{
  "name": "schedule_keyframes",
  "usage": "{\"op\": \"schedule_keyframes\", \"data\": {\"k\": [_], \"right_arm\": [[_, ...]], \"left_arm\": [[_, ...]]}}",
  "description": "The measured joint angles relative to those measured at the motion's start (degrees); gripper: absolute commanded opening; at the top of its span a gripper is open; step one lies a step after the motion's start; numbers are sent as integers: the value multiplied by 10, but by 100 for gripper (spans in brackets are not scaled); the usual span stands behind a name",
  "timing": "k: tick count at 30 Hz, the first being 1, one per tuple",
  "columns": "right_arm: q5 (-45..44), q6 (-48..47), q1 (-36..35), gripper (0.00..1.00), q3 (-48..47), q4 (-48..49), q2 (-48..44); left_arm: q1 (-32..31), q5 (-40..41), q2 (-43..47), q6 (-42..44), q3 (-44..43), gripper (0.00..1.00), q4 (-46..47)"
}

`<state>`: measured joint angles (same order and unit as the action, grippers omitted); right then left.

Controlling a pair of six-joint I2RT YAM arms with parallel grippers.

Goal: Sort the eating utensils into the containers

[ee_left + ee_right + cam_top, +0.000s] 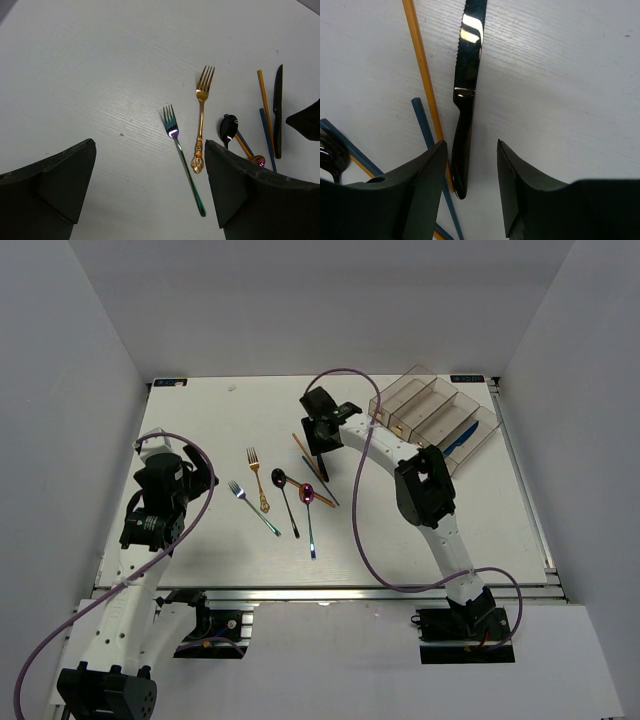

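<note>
the right gripper straddles the black knife with fingers apart to pinch its handle; the left gripper hangs open.

The left pincer gapes wide; the right pincer hangs half-spread.

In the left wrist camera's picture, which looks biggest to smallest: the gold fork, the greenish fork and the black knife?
1. greenish fork: slightly the longest, though it lies nearest the camera.
2. gold fork.
3. black knife: farthest away.
The gaps are small, so their real sizes may well match.
</note>
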<state>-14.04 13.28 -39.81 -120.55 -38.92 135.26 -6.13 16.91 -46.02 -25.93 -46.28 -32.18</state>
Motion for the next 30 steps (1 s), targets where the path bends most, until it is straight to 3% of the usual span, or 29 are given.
{"op": "schedule_keyframes", "data": {"k": [23, 30], "right_arm": [[14, 6, -4, 43, 18, 11, 33], [24, 11, 7, 36, 31, 20, 27]], "left_arm": [[0, 0, 6, 0, 0, 98, 0], [0, 0, 6, 0, 0, 98, 0]]}}
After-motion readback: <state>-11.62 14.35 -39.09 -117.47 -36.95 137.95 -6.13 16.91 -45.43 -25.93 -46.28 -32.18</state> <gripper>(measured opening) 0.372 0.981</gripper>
